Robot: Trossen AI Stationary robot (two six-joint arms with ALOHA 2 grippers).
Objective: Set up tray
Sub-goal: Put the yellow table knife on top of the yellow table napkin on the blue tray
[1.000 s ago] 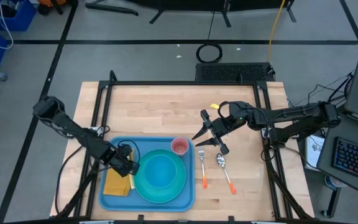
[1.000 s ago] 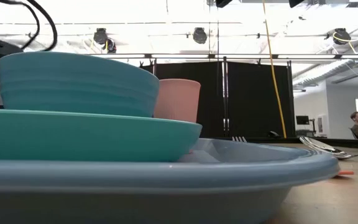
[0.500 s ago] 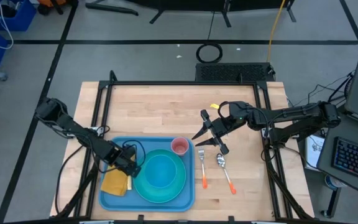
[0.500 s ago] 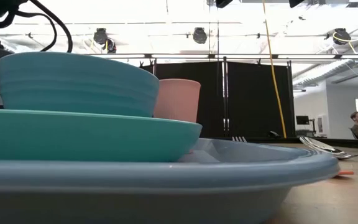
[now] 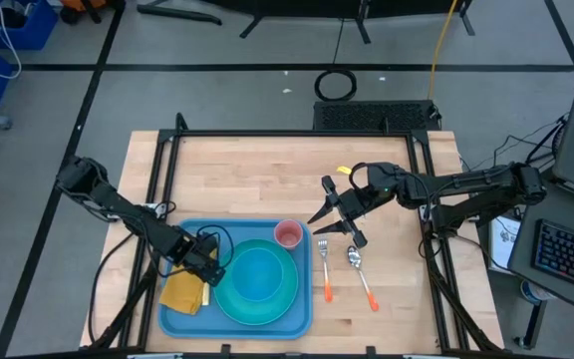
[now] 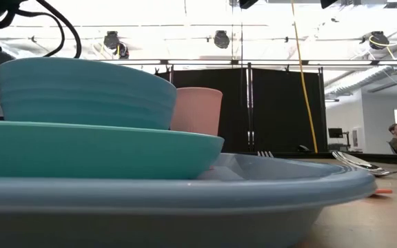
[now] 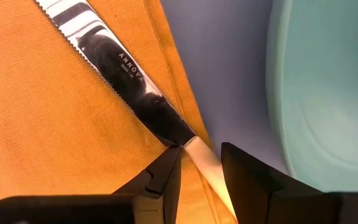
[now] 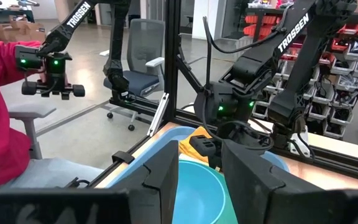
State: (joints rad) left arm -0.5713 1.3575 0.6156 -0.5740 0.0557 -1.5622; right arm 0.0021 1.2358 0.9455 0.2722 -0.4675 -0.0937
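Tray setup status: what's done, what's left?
Done: teal plate with blue bowl, pink cup and orange napkin sit on the light-blue plastic tray. Under way: left gripper is open around the handle of the knife on the napkin. Left: fork and spoon lie on the table beside the right gripper.

Bare counter (image 5: 267,170) is lying open across the middle of the high view. At lower centre the tray (image 5: 177,324) is sitting crowded: plate (image 5: 287,294) and bowl (image 5: 257,274) are filling its middle, a pink cup (image 5: 288,234) is blocking its upper right corner, a napkin (image 5: 182,292) its left. Right of it, a fork (image 5: 324,266) and spoon (image 5: 361,274) are narrowing the passage beneath the right gripper (image 5: 333,219).
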